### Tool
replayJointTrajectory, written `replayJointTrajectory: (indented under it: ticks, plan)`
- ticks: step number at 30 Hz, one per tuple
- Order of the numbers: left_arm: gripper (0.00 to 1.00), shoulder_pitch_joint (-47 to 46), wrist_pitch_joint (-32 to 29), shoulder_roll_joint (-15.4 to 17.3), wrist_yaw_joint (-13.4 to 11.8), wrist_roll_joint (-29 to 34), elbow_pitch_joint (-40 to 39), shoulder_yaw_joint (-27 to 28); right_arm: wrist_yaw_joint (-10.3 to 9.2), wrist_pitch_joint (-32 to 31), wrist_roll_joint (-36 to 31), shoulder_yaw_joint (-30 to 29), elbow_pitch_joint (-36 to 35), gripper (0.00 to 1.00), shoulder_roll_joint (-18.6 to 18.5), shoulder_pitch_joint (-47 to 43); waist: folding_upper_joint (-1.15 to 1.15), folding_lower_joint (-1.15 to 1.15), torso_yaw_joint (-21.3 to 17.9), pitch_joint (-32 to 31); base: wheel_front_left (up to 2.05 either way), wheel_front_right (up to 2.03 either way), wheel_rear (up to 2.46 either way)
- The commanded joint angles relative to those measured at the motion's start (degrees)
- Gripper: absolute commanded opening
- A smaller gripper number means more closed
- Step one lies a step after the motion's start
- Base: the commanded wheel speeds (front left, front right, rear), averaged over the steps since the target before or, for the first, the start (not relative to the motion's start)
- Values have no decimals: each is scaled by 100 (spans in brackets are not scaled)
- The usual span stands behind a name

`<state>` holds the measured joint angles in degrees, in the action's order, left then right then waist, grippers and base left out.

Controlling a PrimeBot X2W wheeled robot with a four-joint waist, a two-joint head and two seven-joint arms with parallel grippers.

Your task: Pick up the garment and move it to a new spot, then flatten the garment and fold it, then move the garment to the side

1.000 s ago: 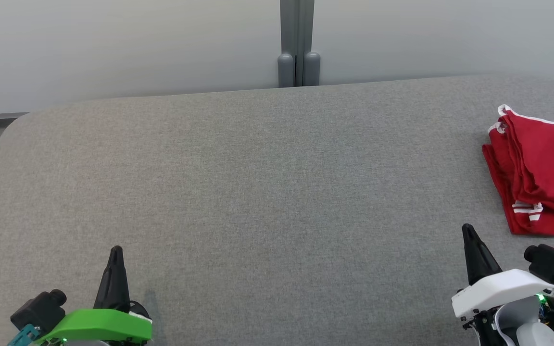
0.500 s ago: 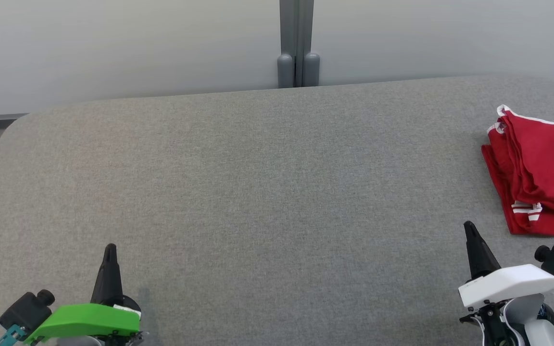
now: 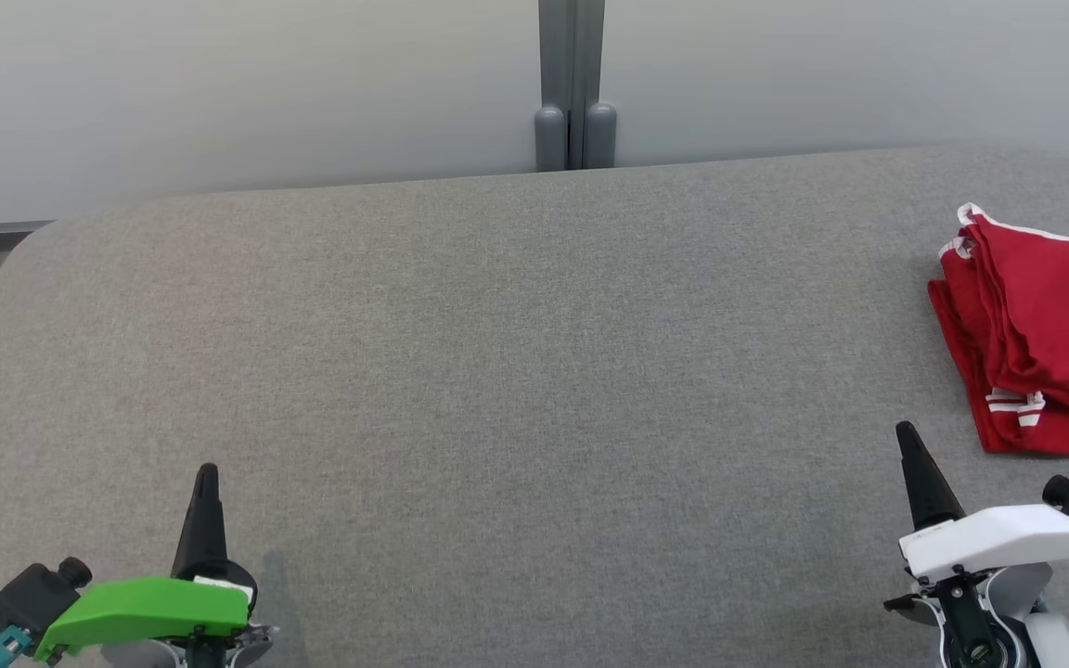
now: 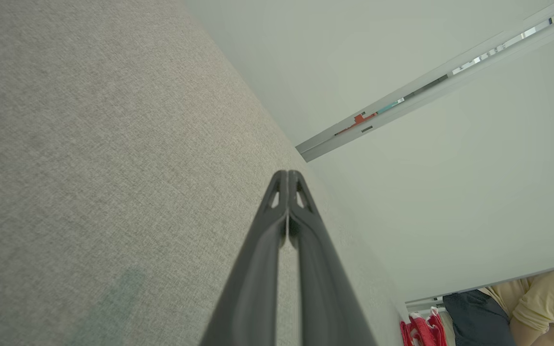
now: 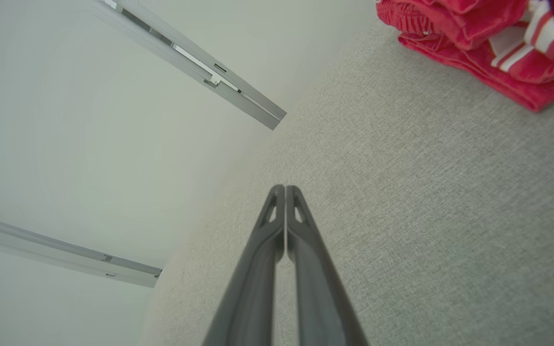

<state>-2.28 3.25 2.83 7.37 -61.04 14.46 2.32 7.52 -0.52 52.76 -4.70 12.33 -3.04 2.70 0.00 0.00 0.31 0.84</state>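
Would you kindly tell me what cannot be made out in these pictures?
Red garment: right part cut off by the head view's right edge; the right wrist view's top edge crops it too.
Its type: hidden by the folds.
Person's sleeve: the rest cut off at the left wrist view's corner.

Folded red garment (image 3: pixel 1040 334) with white trim lies at the table's right edge

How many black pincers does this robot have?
2. The left gripper sits at the table's near left, the right gripper at the near right, just short of the red garment. Both are shut.
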Motion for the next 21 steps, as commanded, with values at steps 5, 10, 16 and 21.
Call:
replayJointTrajectory:
  ticks: [5, 10, 16, 21]
  plan:
    - [0, -193, -111, 39, 10, -372, -74, 73, -2, -82, 466, -37, -27, 0, -17, 159, 0, 0, -2, -5, 0, 0, 0]
    - [0, -220, -191, 39, 11, -634, -72, 103, -1, -131, 786, -53, -9, 0, -14, 180, 0, 0, -4, -9, 0, 0, 0]
    - [0, -247, -285, 39, 12, -942, -70, 141, -1, -188, 1176, -70, 14, 0, -11, 199, 0, 0, -7, -15, 0, 0, 0]
    - [0, -273, -362, 38, 13, -1175, -69, 172, -1, -235, 1466, -84, 30, 0, -8, 223, 0, 0, -9, -19, 0, 0, 0]
